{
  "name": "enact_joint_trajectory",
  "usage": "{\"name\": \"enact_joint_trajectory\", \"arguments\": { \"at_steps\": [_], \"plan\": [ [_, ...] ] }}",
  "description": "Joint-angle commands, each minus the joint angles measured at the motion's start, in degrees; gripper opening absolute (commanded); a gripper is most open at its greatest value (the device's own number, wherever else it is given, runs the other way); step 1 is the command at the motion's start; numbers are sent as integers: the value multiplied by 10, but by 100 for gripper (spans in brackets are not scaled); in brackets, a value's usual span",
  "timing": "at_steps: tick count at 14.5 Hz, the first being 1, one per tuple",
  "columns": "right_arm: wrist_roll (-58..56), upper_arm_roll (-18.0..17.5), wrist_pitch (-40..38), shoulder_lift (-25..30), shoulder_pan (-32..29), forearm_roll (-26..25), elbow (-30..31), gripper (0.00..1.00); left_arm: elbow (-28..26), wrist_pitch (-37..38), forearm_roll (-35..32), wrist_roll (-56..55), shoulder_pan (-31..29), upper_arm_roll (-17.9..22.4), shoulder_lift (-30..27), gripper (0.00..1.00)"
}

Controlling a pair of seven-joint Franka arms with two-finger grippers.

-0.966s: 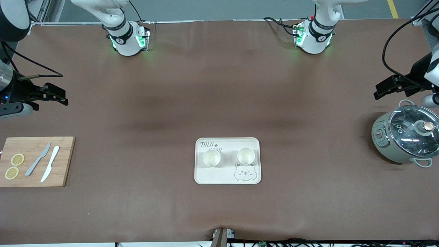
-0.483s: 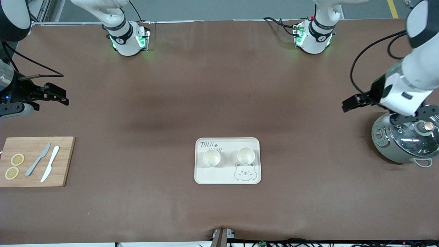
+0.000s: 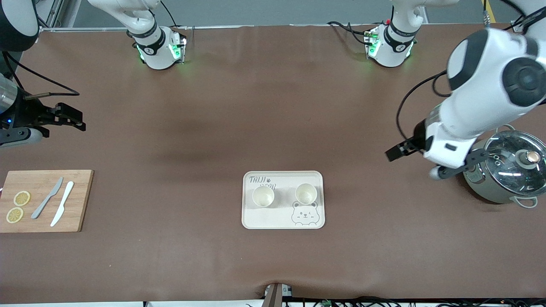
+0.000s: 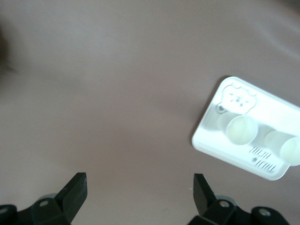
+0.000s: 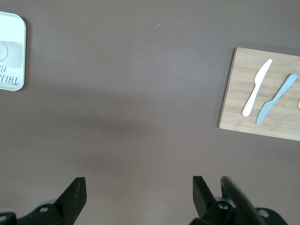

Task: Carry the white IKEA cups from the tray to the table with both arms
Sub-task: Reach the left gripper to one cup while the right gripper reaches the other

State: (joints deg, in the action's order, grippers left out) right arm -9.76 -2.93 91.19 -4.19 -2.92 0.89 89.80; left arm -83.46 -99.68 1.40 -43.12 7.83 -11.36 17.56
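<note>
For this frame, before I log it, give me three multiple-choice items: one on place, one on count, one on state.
1. Where are the two white cups?
A. on the wooden board
B. on the cream tray
C. in the pot

2. How many knives lie on the wooden board?
A. one
B. two
C. four

3. What is in the left gripper?
A. nothing, jaws open
B. a cup
C. the pot lid

Answers: 1 B, both stand side by side on the tray. 2 B, a grey knife and a white knife. 3 A, the left wrist view shows bare table between the jaws.
</note>
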Motion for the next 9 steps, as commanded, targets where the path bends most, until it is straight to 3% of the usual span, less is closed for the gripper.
{"name": "enact_joint_trajectory", "arguments": {
  "at_steps": [1,9],
  "plan": [
    [-2,-5,3,16,-3,-3,16,100,7,-38,-27,-44,28,-1,33,100],
    [-2,-5,3,16,-2,-3,16,100,8,-120,-88,-89,93,-1,121,100]
  ]
}}
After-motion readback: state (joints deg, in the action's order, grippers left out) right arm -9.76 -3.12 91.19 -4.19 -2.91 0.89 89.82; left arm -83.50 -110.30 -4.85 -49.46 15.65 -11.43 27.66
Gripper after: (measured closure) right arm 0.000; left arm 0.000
